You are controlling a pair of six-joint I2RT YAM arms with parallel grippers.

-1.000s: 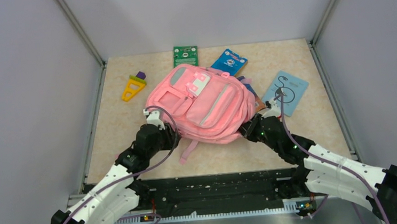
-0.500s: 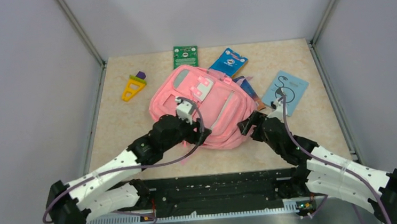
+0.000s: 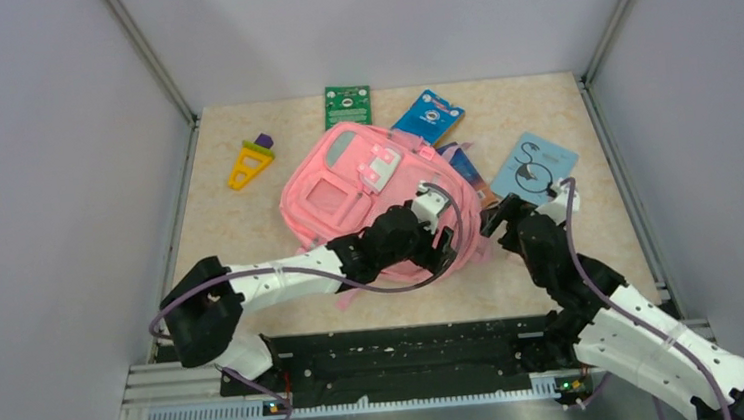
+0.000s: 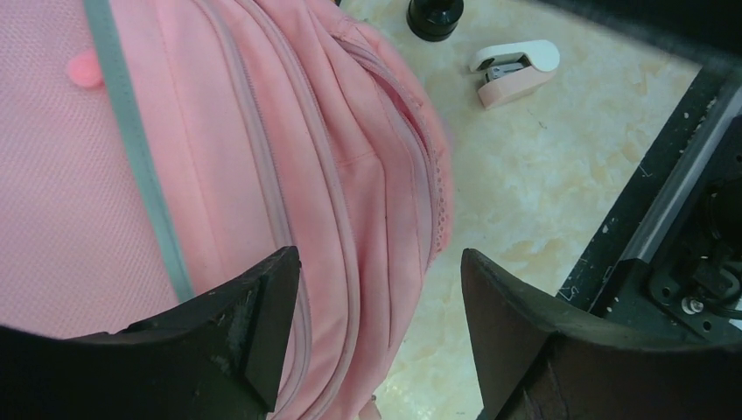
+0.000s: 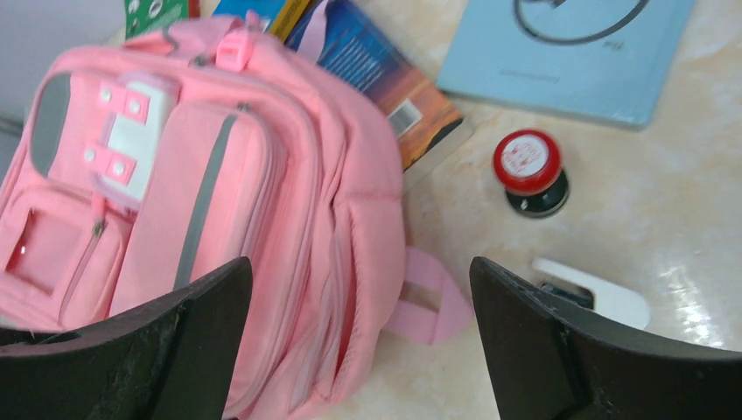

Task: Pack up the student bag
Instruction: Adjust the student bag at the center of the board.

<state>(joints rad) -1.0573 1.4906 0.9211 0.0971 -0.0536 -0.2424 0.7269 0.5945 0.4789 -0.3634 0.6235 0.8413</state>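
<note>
Student bag (image 3: 371,185) lies flat with its front pockets up, mid-table (image 3: 242,265) in the top view, a bit toward the upper half. We see no open zipper from here. A pink strap loop (image 5: 424,297) sticks out at the bag's side, lower centre of the right wrist view.

Left claw (image 3: 441,245) comes in from the lower left of the top view, crosses over the bag and sits above its lower right edge. In the left wrist view the left claw (image 4: 376,262) has its fingers (image 4: 262,297) spread apart, with the pink zipper seams of the bag's side running between them. Nothing is pinched. We cannot tell whether the tips touch the fabric.

Right claw (image 3: 494,218) is just beside the bag's right edge in the top view, on the bare-table side. In the right wrist view its fingers (image 5: 201,315) stand wide apart and hold nothing, and the bag fills the left and centre of that frame.

A dark blue and orange book (image 5: 385,79) pokes out from under the bag's upper right side. Further right lies a light blue book (image 3: 535,167). A red-topped stamp (image 5: 528,166) and a white stapler (image 5: 595,293) are on the table near the bag's right edge. At the bag's top edge are a blue booklet (image 3: 429,115) and a green card (image 3: 347,104). A yellow and purple toy (image 3: 251,162) sits at upper left, apart from the bag.
</note>
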